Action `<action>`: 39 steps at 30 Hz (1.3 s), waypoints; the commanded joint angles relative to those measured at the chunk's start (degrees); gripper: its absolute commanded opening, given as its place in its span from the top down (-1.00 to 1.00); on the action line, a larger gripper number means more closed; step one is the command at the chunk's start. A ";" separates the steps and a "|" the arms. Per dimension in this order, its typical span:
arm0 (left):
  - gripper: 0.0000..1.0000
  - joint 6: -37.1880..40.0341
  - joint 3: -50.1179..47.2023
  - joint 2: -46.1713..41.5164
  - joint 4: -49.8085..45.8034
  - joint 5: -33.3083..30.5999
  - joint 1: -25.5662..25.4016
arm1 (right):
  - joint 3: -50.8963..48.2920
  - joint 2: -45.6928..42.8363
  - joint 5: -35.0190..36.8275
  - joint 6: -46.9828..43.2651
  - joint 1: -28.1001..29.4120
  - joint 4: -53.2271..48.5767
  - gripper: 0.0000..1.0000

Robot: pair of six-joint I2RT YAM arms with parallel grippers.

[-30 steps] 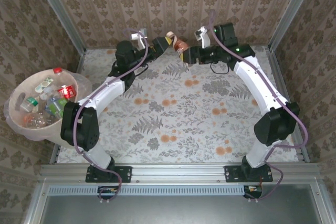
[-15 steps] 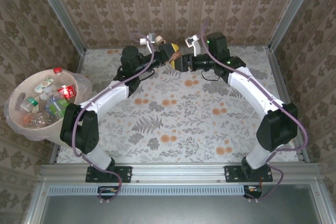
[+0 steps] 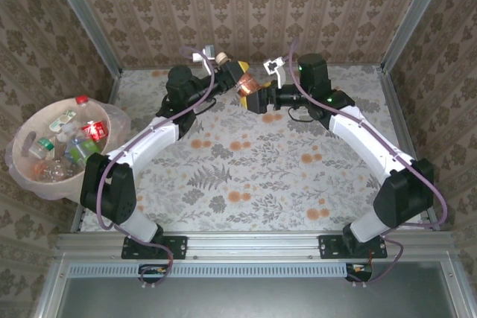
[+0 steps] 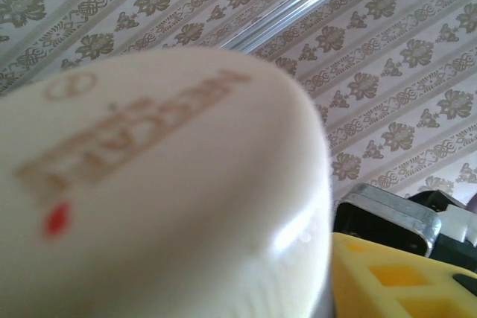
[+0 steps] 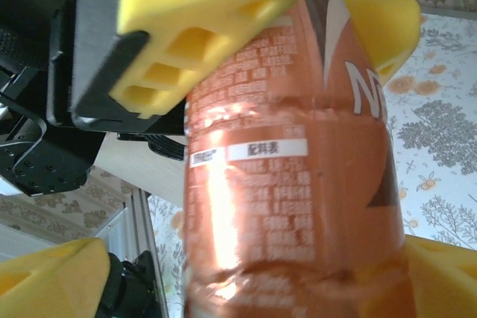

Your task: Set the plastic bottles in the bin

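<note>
We see left gripper (image 3: 240,82) clamped on orange-labelled bottle (image 3: 251,89), held above table (image 3: 246,176) far middle. Right gripper (image 3: 262,99) jaws apart around it. White cap (image 4: 149,184) crowds left wrist lens. Bin (image 3: 21,141) with other bottles (image 3: 65,147) sits far left.

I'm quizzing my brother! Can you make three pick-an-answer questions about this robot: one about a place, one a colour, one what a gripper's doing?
1. Where is the round pinkish-beige plastic bin? A) at the table's left side B) at its right side C) between the arms
2. What colour is the label on the clear plastic bottle between the grippers? A) blue B) green C) orange-brown
3. Which gripper clamps that bottle? A) right B) left C) neither
Answers: 1 A, beside the left arm. 2 C, seen close in the right wrist view. 3 B, the left gripper's yellow fingers press its sides; the right gripper's stand apart.
</note>
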 commanded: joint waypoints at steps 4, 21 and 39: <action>-0.01 11.38 2.79 -5.36 -11.55 -3.44 1.06 | -2.92 -7.37 10.36 -4.32 0.15 -1.37 -0.99; 0.03 39.89 13.07 -19.95 -57.36 -31.61 1.43 | -14.25 -21.70 52.40 -0.60 -1.94 0.24 -0.99; 0.02 52.04 35.93 -24.93 -100.73 -76.14 5.07 | -23.46 -25.42 51.44 6.01 -9.81 5.09 -0.99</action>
